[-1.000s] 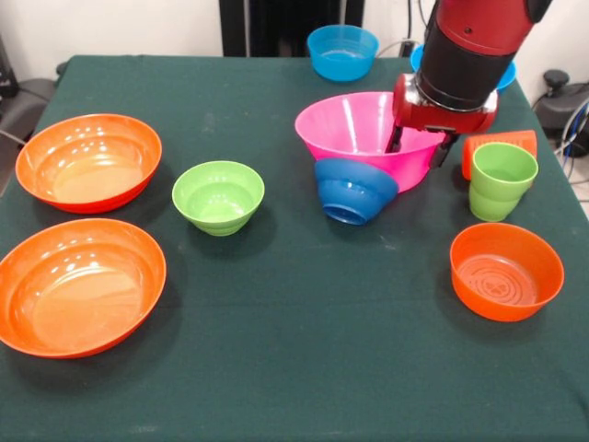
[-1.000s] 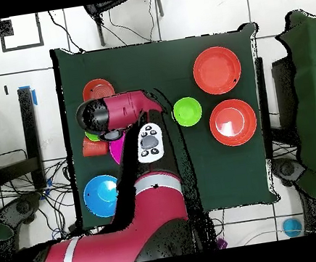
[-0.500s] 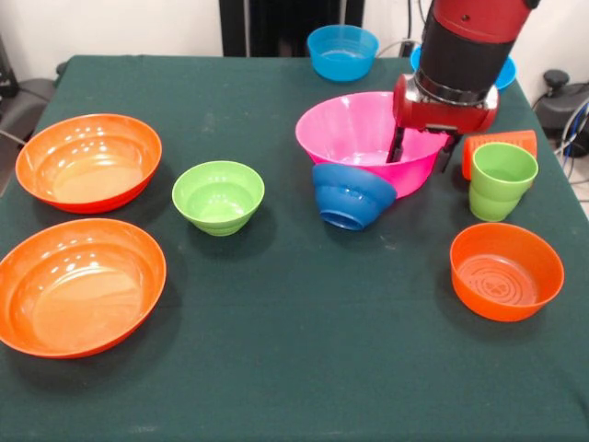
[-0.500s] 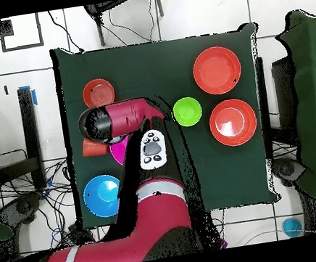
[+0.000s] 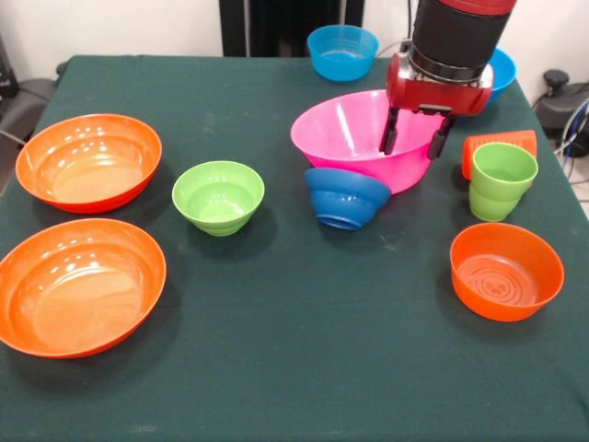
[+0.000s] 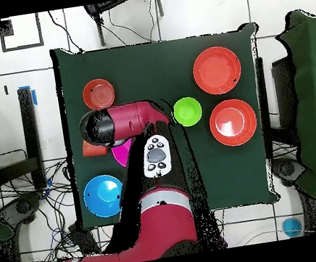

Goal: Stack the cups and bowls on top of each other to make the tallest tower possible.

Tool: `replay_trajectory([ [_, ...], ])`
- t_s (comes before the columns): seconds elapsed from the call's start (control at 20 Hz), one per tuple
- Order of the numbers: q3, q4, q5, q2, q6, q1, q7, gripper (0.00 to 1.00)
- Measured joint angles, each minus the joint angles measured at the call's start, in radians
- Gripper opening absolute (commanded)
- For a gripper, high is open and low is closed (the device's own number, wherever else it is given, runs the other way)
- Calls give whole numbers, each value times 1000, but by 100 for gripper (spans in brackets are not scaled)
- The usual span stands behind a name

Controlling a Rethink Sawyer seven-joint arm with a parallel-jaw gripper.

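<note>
The gripper straddles the big pink bowl's rim. At its 7 o'clock the small dark blue bowl crowds in; at 3, the lime green cup. Open cloth lies at 6.

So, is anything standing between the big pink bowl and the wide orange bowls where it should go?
Yes: the small dark blue plastic bowl touches the big glossy pink plastic bowl, and the small lime green plastic bowl stands before the wide shallow orange plastic bowls.

No lettering, labels, brand marks or numbers can be read anywhere here: nothing legible on the bowls, the cups, the arm or the desk in either view.
</note>
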Motion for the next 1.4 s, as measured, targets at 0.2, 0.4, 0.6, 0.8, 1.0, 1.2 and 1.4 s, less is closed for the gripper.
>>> replay_trajectory([
  [0.2, 3, 28, -1, 0, -54, 1, 0, 100],
  [0.4, 8, 98, -15, -5, -164, -4, 0, 100],
  [0.6, 8, 150, -28, -15, -216, -5, 0, 100],
  [0.8, 8, 187, -35, -22, -223, -5, 0, 100],
  [1.0, 8, 201, -34, -22, -223, -5, 0, 100],
  [1.2, 7, 206, -34, -21, -223, -3, 0, 100],
  [1.4, 6, 207, -34, -18, -223, 2, 0, 100],
])
